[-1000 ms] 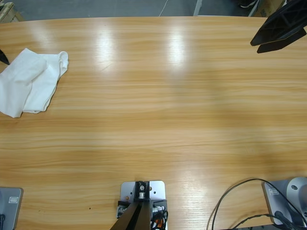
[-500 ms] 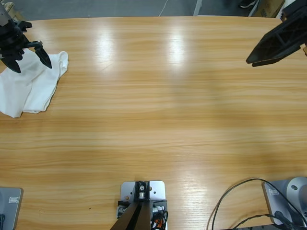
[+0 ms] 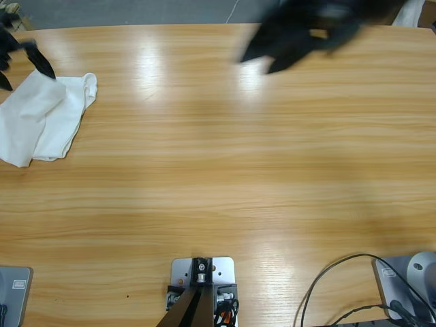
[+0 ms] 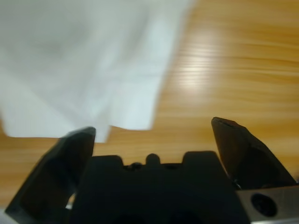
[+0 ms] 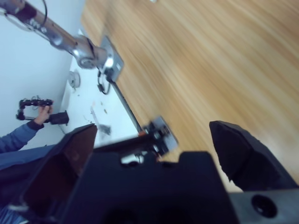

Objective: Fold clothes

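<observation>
The long wooden table with pale lengthwise grain fills nearly the whole high view, with two bright patches of reflected light near its far edge. One garment lies on it: a plain white cotton T-shirt, bunched into a loose folded heap at the table's left end, its left side cut off by the picture's edge. No lettering or label can be made out on it.

Two arms are in view. The right gripper enters from the top of the high view as a dark blurred shape above the far middle of the table, well apart from the shirt; its wrist view shows the two black jaws spread wide with nothing between them, over bare wood. The left gripper shows only partly at the upper left corner, just above the shirt's far edge; its wrist view shows jaws wide apart and empty, the white cloth lying beyond them.

A person's blue sleeve shows small at the right wrist view's left edge, holding a black device.
</observation>
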You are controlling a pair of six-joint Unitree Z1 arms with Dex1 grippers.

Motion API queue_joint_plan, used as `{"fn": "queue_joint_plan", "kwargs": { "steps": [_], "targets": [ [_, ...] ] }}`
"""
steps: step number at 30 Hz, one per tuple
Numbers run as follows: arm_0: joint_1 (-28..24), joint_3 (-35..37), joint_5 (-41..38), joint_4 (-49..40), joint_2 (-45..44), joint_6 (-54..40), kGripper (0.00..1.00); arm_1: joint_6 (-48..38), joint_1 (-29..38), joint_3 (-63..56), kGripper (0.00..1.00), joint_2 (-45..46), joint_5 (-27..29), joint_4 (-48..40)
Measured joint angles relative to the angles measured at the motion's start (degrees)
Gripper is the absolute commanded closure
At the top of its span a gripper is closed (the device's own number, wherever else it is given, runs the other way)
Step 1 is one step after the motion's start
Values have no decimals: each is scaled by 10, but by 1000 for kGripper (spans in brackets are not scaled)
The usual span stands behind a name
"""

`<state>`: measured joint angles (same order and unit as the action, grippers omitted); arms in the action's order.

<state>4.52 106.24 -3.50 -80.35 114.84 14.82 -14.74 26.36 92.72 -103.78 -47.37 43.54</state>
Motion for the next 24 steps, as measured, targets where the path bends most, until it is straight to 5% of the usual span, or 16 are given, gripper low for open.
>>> {"fn": "queue_joint_plan", "kwargs": {
  "steps": [5, 13, 24],
  "targets": [
    [-17, -17, -59, 3, -35, -37, 55, -49, 57, 81, 0, -97, -1, -36],
    [38, -45, 119, 3, 24, -7, 55, -56, 63, 69, 0, -111, -1, -39],
    [85, -42, 197, 7, 113, 37, 55, -55, 63, 18, 0, -107, -1, -49]
  ]
}}
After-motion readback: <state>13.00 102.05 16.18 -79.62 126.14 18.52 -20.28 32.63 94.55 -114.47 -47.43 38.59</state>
